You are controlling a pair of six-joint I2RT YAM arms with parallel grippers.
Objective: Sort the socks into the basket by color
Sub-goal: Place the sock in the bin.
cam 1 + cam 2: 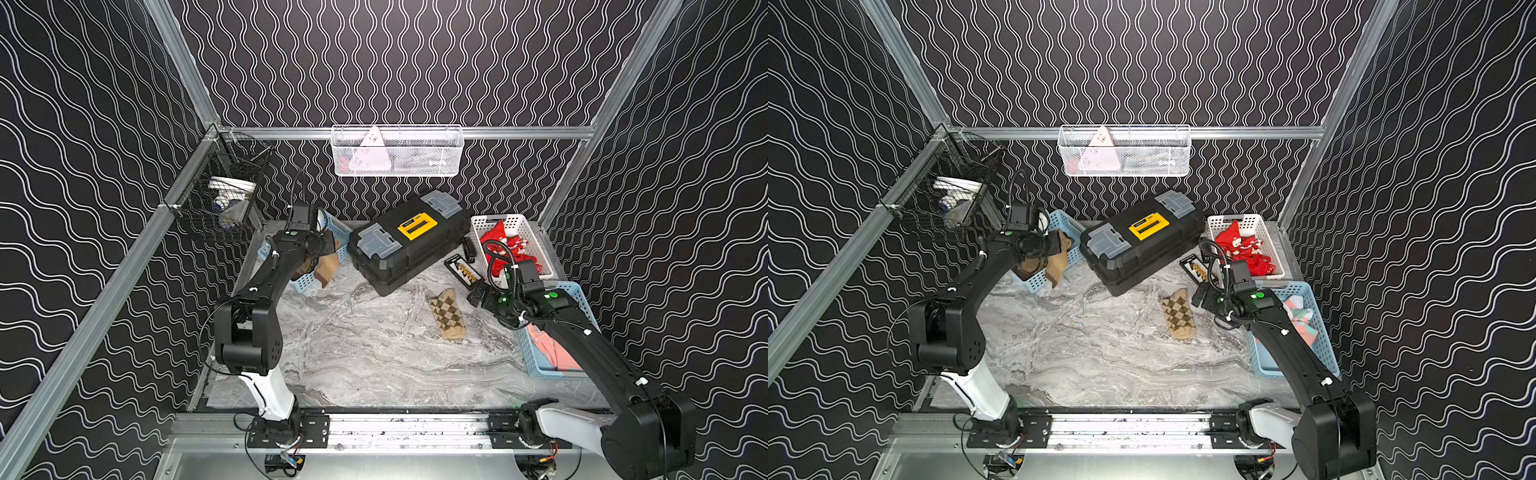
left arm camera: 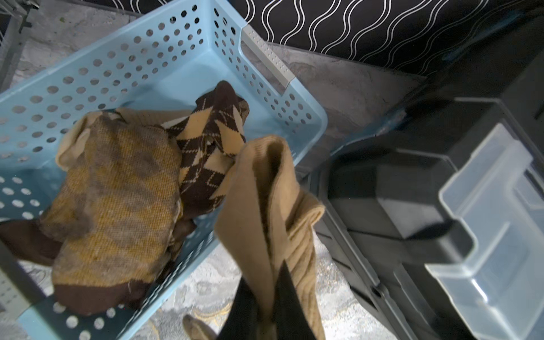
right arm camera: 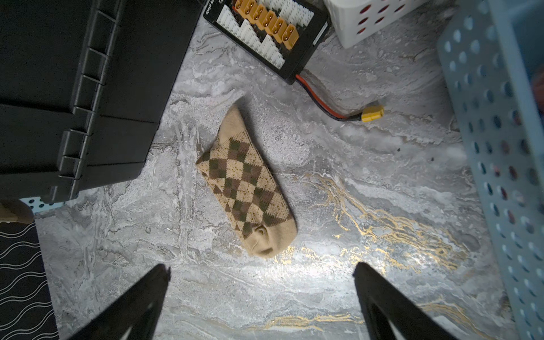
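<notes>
While left fingers [image 2: 287, 303] pinch tan sock [image 2: 265, 191], argyle sock [image 3: 247, 182] beyond right fingers [image 3: 138, 300]

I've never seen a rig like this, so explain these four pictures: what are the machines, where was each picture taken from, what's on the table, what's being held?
The machines: a robot's left arm and right arm. Two pictures look down from overhead, two from wrist cameras. The left end effector is shut on a tan sock over the rim of a blue basket of brown and mustard socks. The right end effector is open above a tan argyle sock on the marble table. Also: a toolbox, a white basket of red socks, a second blue basket holding salmon-pink socks.
</notes>
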